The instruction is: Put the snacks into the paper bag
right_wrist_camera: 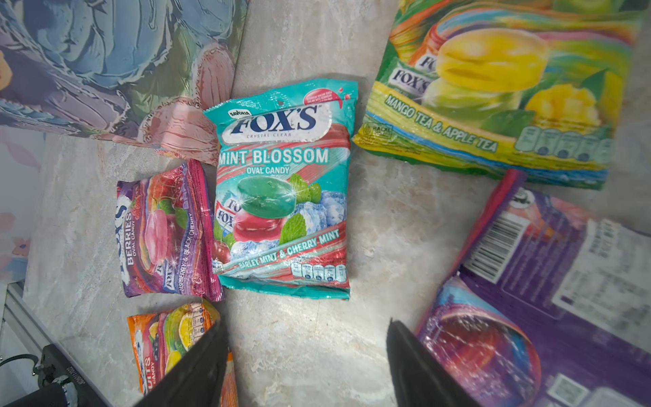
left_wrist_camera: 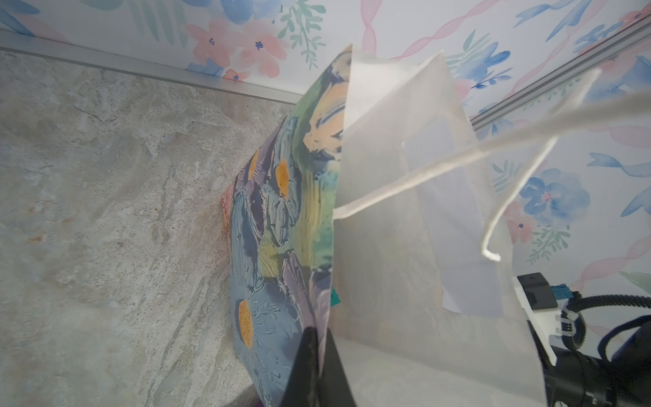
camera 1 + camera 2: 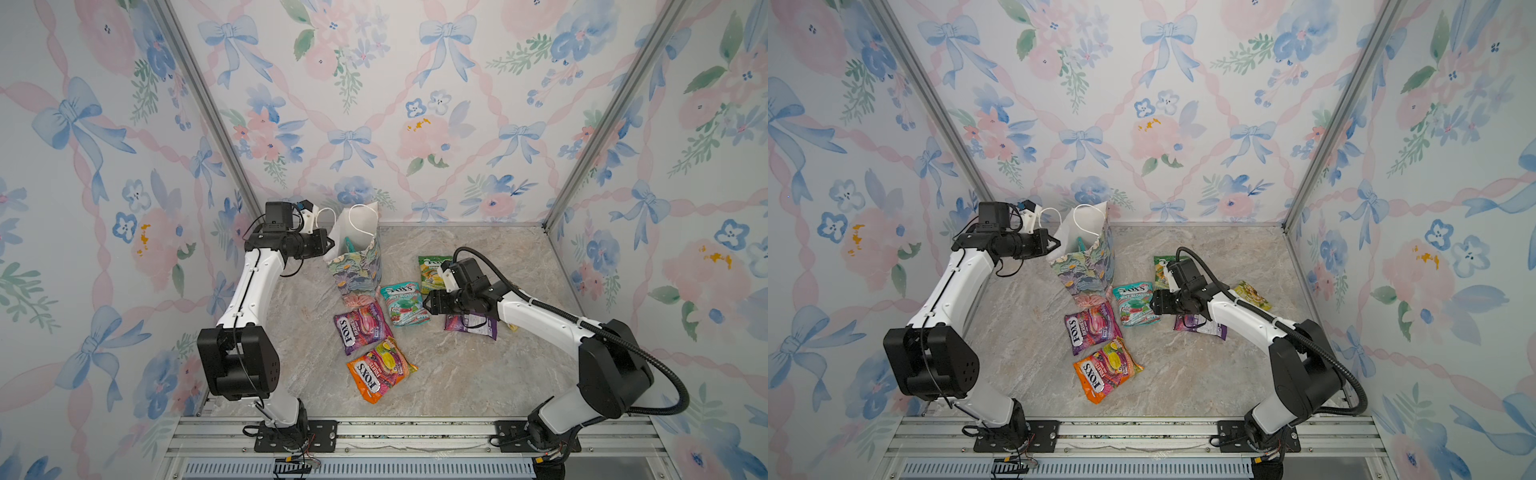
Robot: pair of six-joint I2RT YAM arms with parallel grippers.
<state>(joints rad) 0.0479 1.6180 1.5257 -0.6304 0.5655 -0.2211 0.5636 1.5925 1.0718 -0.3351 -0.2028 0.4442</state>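
The paper bag (image 3: pixel 358 266) is seen standing upright a little left of centre in both top views, at the back of the marbled desk (image 3: pixel 478 374), with its white cord handles raised. Its rim on the left side of the frame is pinched by the left tool (image 3: pixel 331 245). In the left wrist view the dark fingers (image 2: pixel 308 356) are closed flat on the bag's edge, with the printed face on one side and the white lining on the other. A teal packet end (image 3: pixel 348 246) is visible inside the bag's mouth.

The right tool (image 3: pixel 429 306) is held right of centre above the desk, with its jaws set well apart and nothing gripped. In the right wrist view only bare desk is seen between its fingers (image 1: pixel 197 363).

Just left of that tool the teal mint packet (image 3: pixel 402 305) lies flat. Lower left of it, just beside the bag's foot, the purple berries packet (image 3: pixel 362 328) is found, and the orange packet (image 3: pixel 380 371) lies below that. A green packet (image 3: pixel 430 266) is partly hidden by the right wrist. A purple packet (image 3: pixel 473 323) lies back side up under the right arm. A yellow packet (image 3: pixel 1252 296) is seen in a top view just past that arm.
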